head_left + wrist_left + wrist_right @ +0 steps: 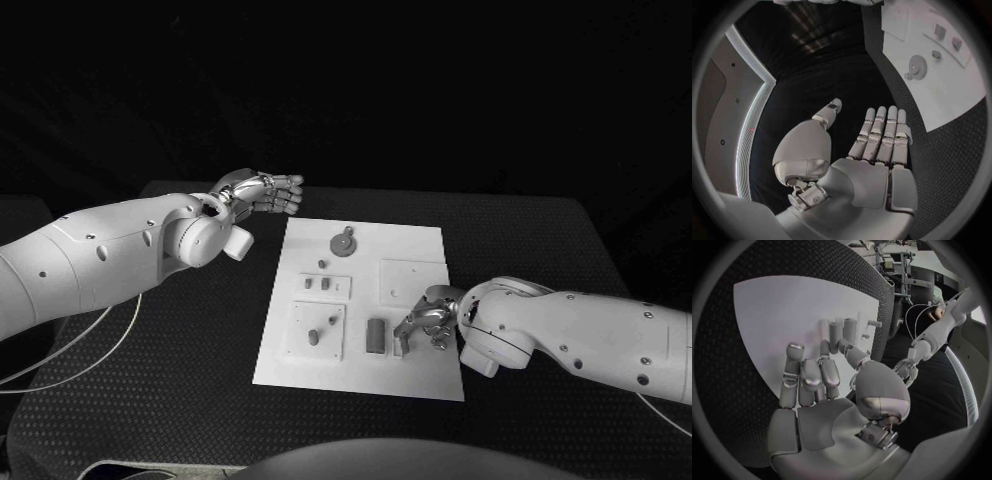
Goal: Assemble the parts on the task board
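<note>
The right hand [430, 318] hangs low over the white task board [411, 245], its fingers [811, 375] bent in a little, and I cannot tell if it pinches anything. A small upright grey part [376, 336] stands just beside its fingertips, and more parts sit farther out from it. The left hand [264, 192] is flat and holds nothing, fingers side by side, off the board's far corner, with the round gear part [342, 242] near it. If the right hand comes down crooked, it could bump the upright part over or push the board.
</note>
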`<action>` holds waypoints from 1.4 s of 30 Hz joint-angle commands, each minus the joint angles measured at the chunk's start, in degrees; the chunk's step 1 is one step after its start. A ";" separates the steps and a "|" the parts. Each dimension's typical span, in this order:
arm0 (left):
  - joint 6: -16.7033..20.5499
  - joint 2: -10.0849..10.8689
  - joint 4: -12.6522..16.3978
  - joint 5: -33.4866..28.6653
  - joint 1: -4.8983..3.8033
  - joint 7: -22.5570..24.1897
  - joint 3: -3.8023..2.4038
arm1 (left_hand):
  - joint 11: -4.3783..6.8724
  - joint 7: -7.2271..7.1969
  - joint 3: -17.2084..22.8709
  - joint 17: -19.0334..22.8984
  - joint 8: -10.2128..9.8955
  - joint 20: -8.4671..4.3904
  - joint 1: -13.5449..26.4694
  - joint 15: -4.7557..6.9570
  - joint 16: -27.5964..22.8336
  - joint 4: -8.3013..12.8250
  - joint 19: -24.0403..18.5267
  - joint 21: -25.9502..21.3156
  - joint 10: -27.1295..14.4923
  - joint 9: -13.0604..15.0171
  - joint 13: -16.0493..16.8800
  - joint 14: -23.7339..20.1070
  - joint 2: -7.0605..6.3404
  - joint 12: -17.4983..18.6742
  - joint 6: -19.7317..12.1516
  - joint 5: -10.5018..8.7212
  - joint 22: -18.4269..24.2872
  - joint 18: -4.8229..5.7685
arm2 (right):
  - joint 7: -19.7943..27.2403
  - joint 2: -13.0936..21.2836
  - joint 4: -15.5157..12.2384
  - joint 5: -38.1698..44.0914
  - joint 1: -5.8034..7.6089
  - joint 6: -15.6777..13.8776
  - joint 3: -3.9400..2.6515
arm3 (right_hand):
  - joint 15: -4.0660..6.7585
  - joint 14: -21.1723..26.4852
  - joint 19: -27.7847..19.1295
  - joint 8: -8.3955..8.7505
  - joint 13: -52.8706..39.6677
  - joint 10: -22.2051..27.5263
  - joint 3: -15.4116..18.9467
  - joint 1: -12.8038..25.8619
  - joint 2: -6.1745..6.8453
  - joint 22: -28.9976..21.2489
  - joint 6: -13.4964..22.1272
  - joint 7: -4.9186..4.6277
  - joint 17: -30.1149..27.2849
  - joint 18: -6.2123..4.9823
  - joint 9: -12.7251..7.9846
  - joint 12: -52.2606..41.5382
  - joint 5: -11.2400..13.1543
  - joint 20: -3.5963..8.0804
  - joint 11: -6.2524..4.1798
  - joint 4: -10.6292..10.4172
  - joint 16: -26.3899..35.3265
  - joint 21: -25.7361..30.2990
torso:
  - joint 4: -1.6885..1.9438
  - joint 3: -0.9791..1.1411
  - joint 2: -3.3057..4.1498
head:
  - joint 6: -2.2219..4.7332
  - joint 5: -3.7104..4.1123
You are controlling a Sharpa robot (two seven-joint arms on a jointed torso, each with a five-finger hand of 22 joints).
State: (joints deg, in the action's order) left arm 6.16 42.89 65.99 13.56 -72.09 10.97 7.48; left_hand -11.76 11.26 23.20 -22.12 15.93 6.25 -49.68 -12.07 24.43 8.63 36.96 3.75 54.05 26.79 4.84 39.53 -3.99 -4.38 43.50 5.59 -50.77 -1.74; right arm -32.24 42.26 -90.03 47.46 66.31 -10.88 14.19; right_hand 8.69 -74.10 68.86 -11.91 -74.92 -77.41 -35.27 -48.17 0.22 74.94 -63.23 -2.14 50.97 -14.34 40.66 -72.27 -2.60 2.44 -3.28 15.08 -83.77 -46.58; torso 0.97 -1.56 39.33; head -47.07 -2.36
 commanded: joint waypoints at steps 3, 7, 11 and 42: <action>-0.79 -0.15 0.12 -0.01 -0.07 0.18 -0.03 | -0.01 0.90 -0.05 -0.07 0.33 0.15 -0.12 -0.01 -0.35 0.50 -0.16 0.23 0.48 -0.07 -0.10 0.39 0.54 -0.23 0.23 0.18 0.06 -0.27 | -0.75 -0.47 0.15 0.91 -0.06 1.41 0.00 | 0.46 0.14 0.28 -0.12 -2.62 -0.28 0.05 0.74 -0.10 0.95 -2.66 -0.89 -0.07 -0.66 -0.15 -0.38 -0.12 -0.12 -0.03 -0.47 -0.27 -0.14 | 0.03 0.07 0.00 | 0.03 -0.01; -0.81 -0.17 0.12 -0.01 -0.07 0.15 -0.03 | -0.01 0.90 -0.07 -0.08 0.34 0.15 -0.10 -0.01 -0.36 0.53 -0.17 0.23 0.48 -0.07 -0.12 0.38 0.55 -0.22 0.24 0.18 0.07 -0.26 | -0.76 -0.92 0.38 1.32 -0.23 1.98 0.00 | 0.49 0.12 0.30 -0.14 -2.71 -0.40 0.02 1.06 -0.14 0.95 -2.74 -0.86 -0.02 -0.66 -0.23 -0.50 -0.12 -0.09 -0.06 -0.53 -0.29 -0.15 | 0.01 0.05 0.03 | 0.00 -0.01; -0.81 -0.17 0.12 -0.01 -0.07 0.15 -0.03 | -0.01 0.90 -0.09 -0.09 0.34 0.16 -0.10 -0.01 -0.37 0.55 -0.18 0.23 0.49 -0.08 -0.13 0.38 0.56 -0.22 0.25 0.19 0.07 -0.26 | -0.83 -1.03 0.73 1.93 -0.45 2.02 0.00 | 0.50 0.13 0.30 -0.14 -2.67 -0.36 0.01 1.13 -0.14 0.95 -2.76 -0.85 -0.03 -0.66 -0.25 -0.44 -0.12 -0.09 -0.07 -0.53 -0.29 -0.15 | 0.01 0.06 0.04 | -0.02 -0.05; -0.97 -0.25 -0.03 0.00 -0.07 0.02 -0.02 | 0.00 0.89 -0.18 -0.14 0.35 0.16 -0.04 -0.02 -0.44 0.72 -0.24 0.23 0.53 -0.10 -0.19 0.38 0.69 -0.23 0.26 0.21 0.10 -0.21 | 0.49 -1.60 0.76 2.29 -0.90 1.69 0.00 | 0.45 0.35 0.27 0.12 -2.08 0.35 0.03 3.98 4.08 0.86 -2.41 -0.98 -0.56 -0.66 -1.04 0.69 -0.12 0.18 0.04 -1.50 -0.09 0.05 | -0.07 0.10 0.01 | -0.23 -0.43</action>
State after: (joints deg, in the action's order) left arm 6.07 42.76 65.91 13.57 -72.09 10.69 7.48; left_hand -11.76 11.26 23.03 -22.20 15.93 6.25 -49.68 -12.07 24.21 9.10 36.96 3.75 54.05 26.75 4.75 39.53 -3.99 -4.38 43.50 5.59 -50.73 -1.74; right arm -33.12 40.95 -88.82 49.67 65.51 -9.99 14.22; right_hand 8.86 -73.86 68.86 -12.13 -74.92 -77.58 -35.34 -44.21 3.93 74.92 -64.50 -1.70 50.42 -14.45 39.64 -71.78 -2.62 2.44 -3.27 13.90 -83.76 -46.58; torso 0.91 -1.48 39.34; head -47.29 -2.75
